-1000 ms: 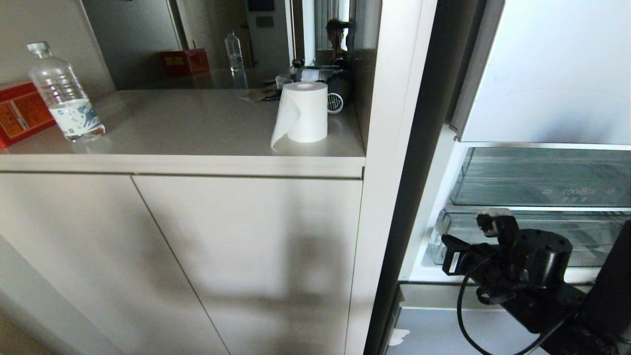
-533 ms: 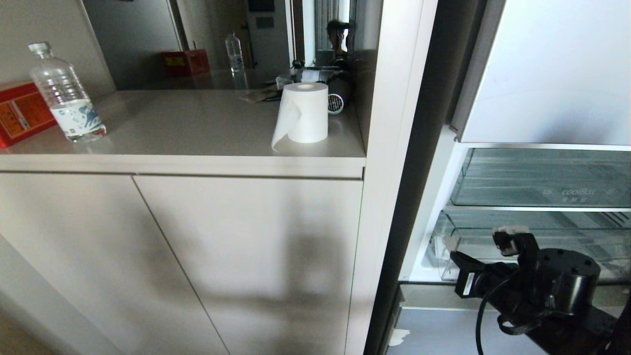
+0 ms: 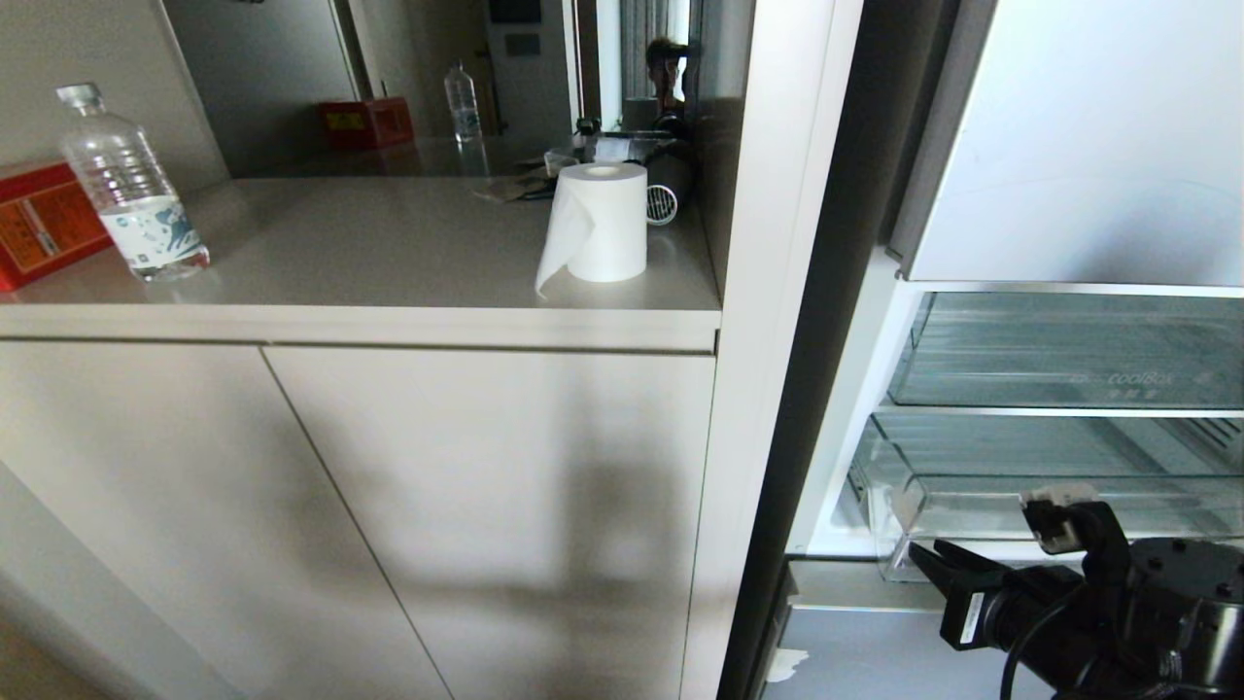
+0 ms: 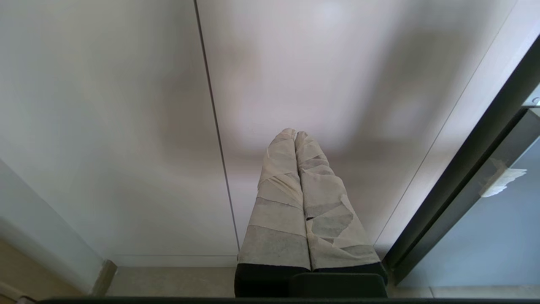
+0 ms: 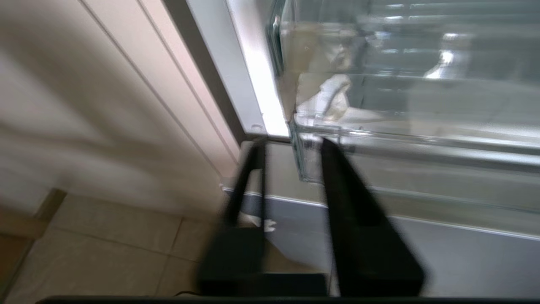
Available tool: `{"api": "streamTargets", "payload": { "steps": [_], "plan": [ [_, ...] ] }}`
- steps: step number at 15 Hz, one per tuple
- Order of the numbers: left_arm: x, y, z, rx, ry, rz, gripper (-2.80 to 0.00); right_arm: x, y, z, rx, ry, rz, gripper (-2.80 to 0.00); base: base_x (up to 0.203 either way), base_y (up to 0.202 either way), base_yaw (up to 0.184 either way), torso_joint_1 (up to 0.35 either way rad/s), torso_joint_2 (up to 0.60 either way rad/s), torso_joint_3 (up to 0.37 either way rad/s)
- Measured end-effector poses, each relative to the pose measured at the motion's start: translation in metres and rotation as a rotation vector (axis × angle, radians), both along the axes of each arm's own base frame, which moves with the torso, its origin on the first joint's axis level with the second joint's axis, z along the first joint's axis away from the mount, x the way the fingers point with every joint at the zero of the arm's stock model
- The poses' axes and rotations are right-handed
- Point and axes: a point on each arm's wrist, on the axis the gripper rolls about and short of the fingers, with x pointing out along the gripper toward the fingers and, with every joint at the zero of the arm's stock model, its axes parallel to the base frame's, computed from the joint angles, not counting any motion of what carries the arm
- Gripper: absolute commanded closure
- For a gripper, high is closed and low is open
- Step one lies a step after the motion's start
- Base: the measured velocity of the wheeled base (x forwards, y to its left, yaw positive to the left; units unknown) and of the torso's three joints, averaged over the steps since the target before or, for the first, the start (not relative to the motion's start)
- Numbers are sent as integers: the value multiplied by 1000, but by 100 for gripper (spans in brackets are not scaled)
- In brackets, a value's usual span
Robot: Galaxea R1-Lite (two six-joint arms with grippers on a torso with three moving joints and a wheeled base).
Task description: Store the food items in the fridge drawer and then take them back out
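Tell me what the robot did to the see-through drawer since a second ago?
The right gripper slid toward the camera and to the right, pulling the fridge drawer out with it. Its fingers now stand apart with nothing between them, just off the drawer's front corner. The left gripper stayed shut by the cabinet door. The water bottle and paper roll did not move.

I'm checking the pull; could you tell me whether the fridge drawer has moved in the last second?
Yes. The fridge drawer has slid outward, toward the camera, from under the lettered bin, which stayed put.
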Motion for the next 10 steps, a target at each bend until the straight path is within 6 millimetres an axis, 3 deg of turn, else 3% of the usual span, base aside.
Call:
{"api": "streamTargets", "payload": {
  "steps": [6,10],
  "plan": [
    [0,0,0,0,0,0,0,-13,-5,15,-24,-38,2,-280,0,0,0,0,0,0],
    [0,0,0,0,0,0,0,-40,-17,34,-73,-52,15,-280,0,0,0,0,0,0]
  ]
}}
